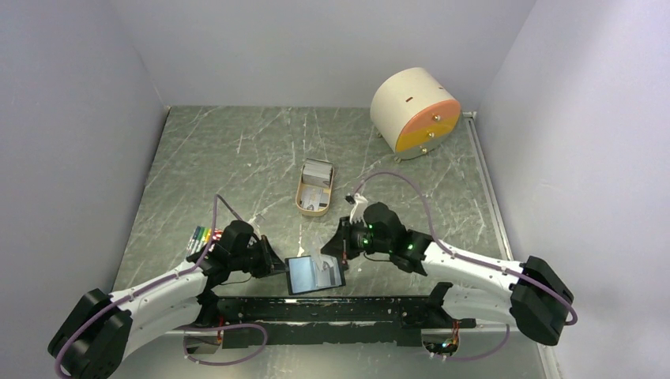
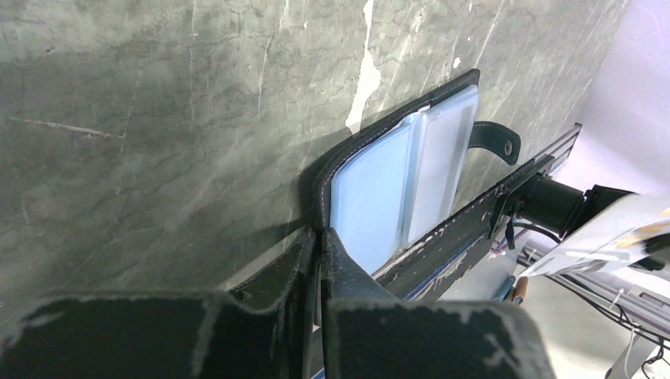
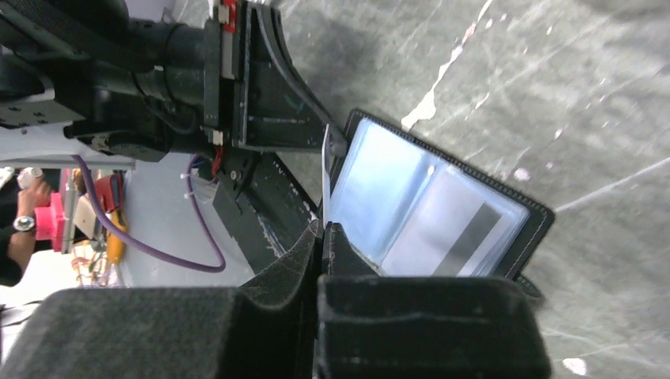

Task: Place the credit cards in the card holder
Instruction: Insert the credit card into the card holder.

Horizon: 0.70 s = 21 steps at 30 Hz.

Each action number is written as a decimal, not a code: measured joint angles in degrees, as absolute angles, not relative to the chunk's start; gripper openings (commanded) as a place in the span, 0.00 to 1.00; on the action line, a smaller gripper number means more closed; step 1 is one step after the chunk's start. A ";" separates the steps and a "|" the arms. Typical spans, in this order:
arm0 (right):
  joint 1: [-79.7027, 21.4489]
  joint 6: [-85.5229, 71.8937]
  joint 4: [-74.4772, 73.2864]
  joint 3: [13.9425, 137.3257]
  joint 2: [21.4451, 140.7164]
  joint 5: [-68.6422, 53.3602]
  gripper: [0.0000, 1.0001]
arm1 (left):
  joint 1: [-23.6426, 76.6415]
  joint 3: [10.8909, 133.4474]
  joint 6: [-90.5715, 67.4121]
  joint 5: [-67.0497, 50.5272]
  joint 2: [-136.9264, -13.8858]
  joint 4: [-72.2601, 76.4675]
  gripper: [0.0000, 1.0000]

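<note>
The black card holder (image 1: 314,275) lies open near the front edge, its blue-grey pockets up. My left gripper (image 1: 278,267) is shut on its left cover edge; the left wrist view shows the fingertips (image 2: 320,237) pinching the black cover beside the pockets (image 2: 403,185), with the snap tab (image 2: 495,140) beyond. My right gripper (image 1: 345,253) is shut on a thin white credit card (image 3: 325,170), seen edge-on at the holder's (image 3: 442,213) open side. A card with a dark stripe (image 3: 466,237) sits in a pocket. More grey cards (image 1: 318,169) lie in the tan tray (image 1: 303,204).
A round beige drum with an orange face (image 1: 415,109) stands at the back right. Coloured markers (image 1: 202,236) lie by the left arm. A black rail (image 1: 340,309) runs along the front edge. Grey walls close in the left, back and right.
</note>
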State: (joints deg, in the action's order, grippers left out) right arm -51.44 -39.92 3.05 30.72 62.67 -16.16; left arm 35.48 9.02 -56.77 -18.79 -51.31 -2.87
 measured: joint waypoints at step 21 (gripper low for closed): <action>-57.78 -56.14 34.13 11.60 71.92 -6.15 0.01 | 35.48 8.97 -56.77 -18.76 -52.53 -2.74 0.09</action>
